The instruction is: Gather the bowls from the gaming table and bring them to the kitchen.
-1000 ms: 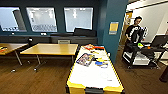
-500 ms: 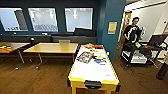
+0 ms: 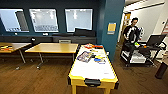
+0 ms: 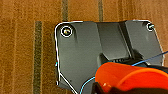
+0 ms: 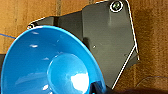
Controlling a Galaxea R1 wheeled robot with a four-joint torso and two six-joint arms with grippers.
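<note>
Bowls show close at both wrists over the wood floor [image 4: 22, 50]: an orange one [image 4: 130, 76] by the left wrist and a blue one [image 5: 50, 62] by the right, though whether fingers are apart, together or clamped on them I cannot tell. Ahead stands the yellow-framed gaming table [image 3: 93, 67], its white surface carrying a board game [image 3: 85, 56] and bright toys [image 3: 100, 59] toward the far end. Left of it is a wood table [image 3: 52, 48]; far right, a person [image 3: 131, 31] stands behind a cart [image 3: 140, 53].
</note>
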